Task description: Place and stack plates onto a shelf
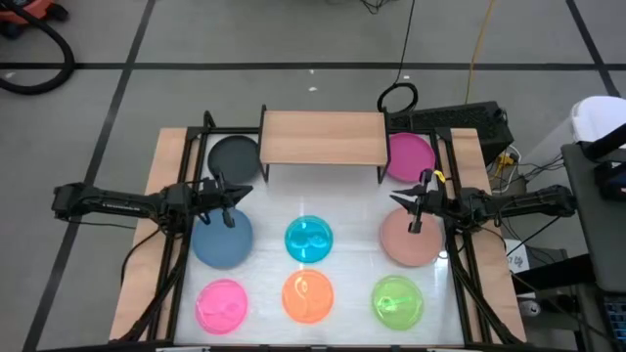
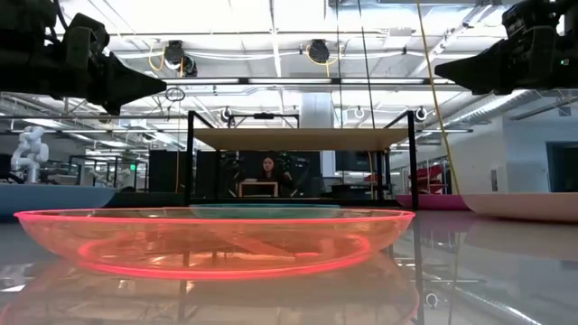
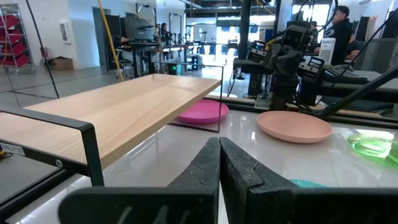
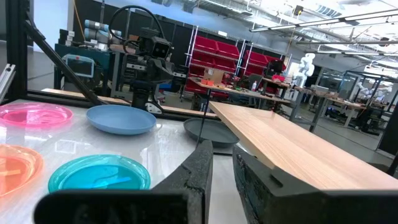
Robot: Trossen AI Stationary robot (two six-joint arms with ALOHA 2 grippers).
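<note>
The shelf (image 1: 323, 137) stands at the far middle of the table on its black legs, with nothing on its wood top. A dark grey plate (image 1: 233, 154) lies to its left and a magenta plate (image 1: 409, 156) to its right. The blue plate (image 1: 222, 238), cyan plate (image 1: 308, 240) and dusty pink plate (image 1: 409, 238) form the middle row. The pink (image 1: 222, 303), orange (image 1: 308, 296) and green (image 1: 398, 300) translucent plates lie near. My left gripper (image 1: 227, 200) hovers shut above the blue plate's far edge. My right gripper (image 1: 416, 207) hovers above the dusty pink plate's far edge, with a narrow gap between its fingers (image 4: 202, 165).
Black frame rails (image 1: 186, 166) run along both sides of the table. A black cable loop (image 1: 397, 96) and a dark box (image 1: 460, 119) lie behind the shelf. The orange plate (image 2: 217, 239) fills the front of the low view. People show in the room beyond.
</note>
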